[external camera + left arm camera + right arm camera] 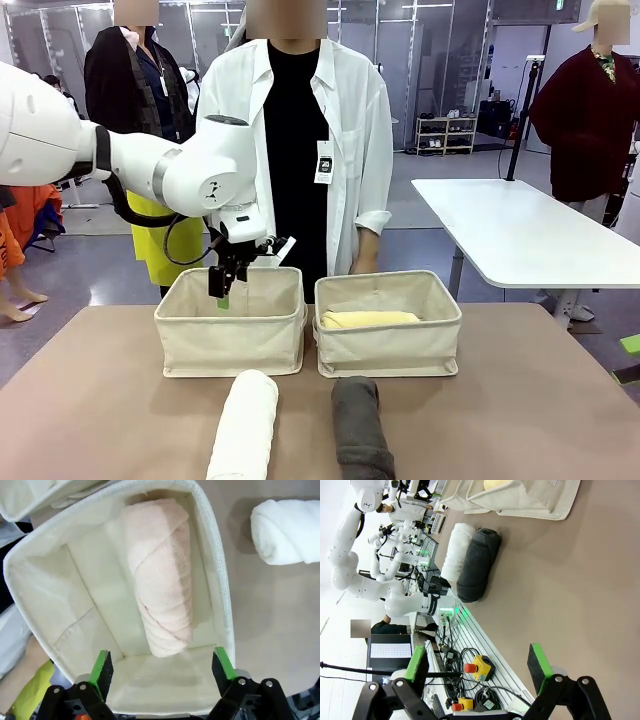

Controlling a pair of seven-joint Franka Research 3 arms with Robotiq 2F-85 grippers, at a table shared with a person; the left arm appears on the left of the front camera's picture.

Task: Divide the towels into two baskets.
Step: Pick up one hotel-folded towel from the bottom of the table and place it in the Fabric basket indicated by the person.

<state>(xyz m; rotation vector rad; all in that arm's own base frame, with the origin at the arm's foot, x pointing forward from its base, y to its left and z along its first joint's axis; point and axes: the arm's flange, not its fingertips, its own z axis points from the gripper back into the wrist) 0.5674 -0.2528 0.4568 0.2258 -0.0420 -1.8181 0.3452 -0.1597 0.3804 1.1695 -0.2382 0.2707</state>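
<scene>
My left gripper hangs open over the left basket, nothing between its fingers. In the left wrist view that gripper stands above the pale pink towel, which lies rolled up on the floor of the basket. The right basket holds the pale yellow towel. On the table in front lie the white towel and the dark grey towel. My right gripper is open above bare table, the white towel and grey towel farther off.
A person in a white coat stands right behind the baskets, a hand near the right one. Another white table stands at the back right. The brown tabletop is free on both sides of the two towels.
</scene>
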